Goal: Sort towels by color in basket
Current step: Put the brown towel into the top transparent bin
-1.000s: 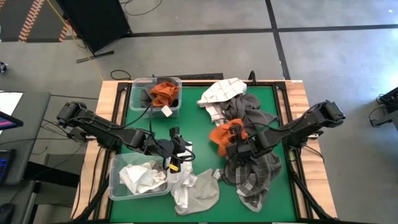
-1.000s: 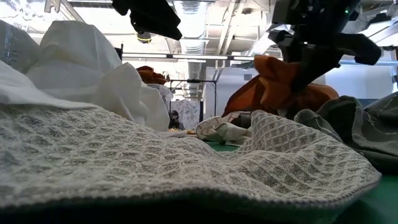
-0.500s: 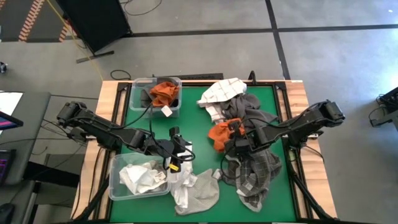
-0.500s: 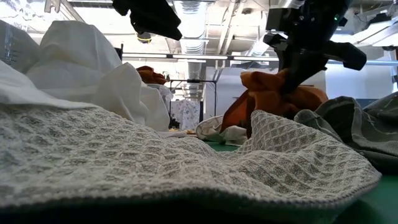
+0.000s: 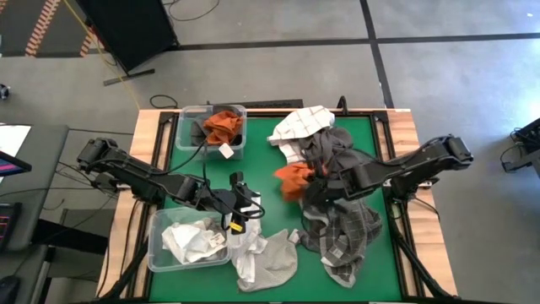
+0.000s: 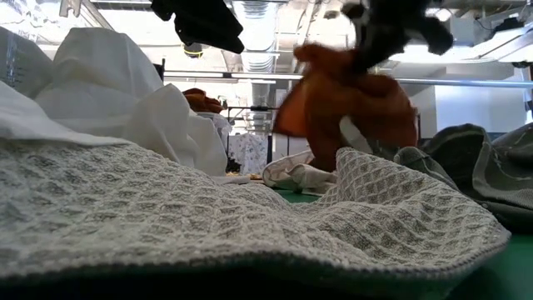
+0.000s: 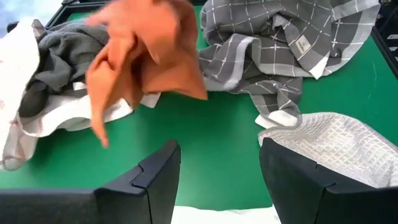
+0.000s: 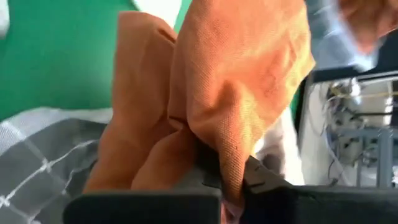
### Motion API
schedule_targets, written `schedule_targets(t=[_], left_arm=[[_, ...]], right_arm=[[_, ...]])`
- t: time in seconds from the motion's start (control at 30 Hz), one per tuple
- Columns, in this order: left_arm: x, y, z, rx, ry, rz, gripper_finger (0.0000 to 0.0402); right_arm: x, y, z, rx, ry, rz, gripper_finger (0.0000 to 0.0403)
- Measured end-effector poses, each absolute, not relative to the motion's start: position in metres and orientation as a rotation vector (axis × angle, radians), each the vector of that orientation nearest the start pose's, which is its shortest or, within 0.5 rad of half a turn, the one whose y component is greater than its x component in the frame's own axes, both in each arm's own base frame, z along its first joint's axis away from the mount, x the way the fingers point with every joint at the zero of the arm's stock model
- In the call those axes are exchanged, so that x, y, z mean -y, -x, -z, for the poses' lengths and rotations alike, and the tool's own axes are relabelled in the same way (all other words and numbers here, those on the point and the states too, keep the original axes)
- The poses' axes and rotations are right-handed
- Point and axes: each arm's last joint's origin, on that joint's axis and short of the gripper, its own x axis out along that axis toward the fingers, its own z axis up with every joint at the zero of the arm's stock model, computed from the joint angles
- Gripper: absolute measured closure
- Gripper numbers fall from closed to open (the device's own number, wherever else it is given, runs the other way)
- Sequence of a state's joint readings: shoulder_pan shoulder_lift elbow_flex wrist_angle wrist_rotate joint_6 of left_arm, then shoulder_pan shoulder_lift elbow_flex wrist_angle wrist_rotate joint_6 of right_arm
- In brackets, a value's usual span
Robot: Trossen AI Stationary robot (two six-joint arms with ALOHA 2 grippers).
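No legible text, brand, number or sign was found anywhere. Small sewn tags were present on the dark grey checked towel [image 7: 303, 43] and on the rust orange towel in the clear bin [image 5: 226, 150], but whatever was printed on them was too small to make out. No markings were seen on the bins or the green table [image 5: 261, 169].

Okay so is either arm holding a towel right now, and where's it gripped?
The right gripper pinches the rust orange towel by a bunched fold; the left gripper holds nothing.
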State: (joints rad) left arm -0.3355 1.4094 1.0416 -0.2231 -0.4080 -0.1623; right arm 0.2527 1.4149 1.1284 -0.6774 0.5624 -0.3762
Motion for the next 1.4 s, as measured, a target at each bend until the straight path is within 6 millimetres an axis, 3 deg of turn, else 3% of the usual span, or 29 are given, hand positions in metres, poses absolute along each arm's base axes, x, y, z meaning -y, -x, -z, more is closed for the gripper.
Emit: schedule_targets(t=[0.2, 0.37, 0.77, 1.1, 1.4], left_arm=[[0.09, -0.293, -0.279, -0.545, -0.058, -0.115, 0.0194], [0.09, -0.292, -0.279, -0.551, -0.061, -0.116, 0.0194], [0.083, -0.277, -0.261, -0.754, -0.06, -0.246, 0.0194], [0.085, -0.271, -0.259, -0.742, -0.05, -0.383, 0.0194], [0.084, -0.269, -0.258, -0.739, 0.052, -0.432, 0.0193]], right_arm=[[-0.05, -0.278, -0.312, -0.73, 0.711, 0.16, 0.0377], [-0.035, -0.285, -0.325, -0.623, 0.687, 0.2, 0.0379], [0.026, -0.315, -0.347, -0.285, 0.674, 0.208, 0.0379], [0.085, -0.332, -0.345, -0.048, 0.594, 0.139, 0.0379], [0.121, -0.36, -0.347, 0.036, 0.596, 0.183, 0.0379]])
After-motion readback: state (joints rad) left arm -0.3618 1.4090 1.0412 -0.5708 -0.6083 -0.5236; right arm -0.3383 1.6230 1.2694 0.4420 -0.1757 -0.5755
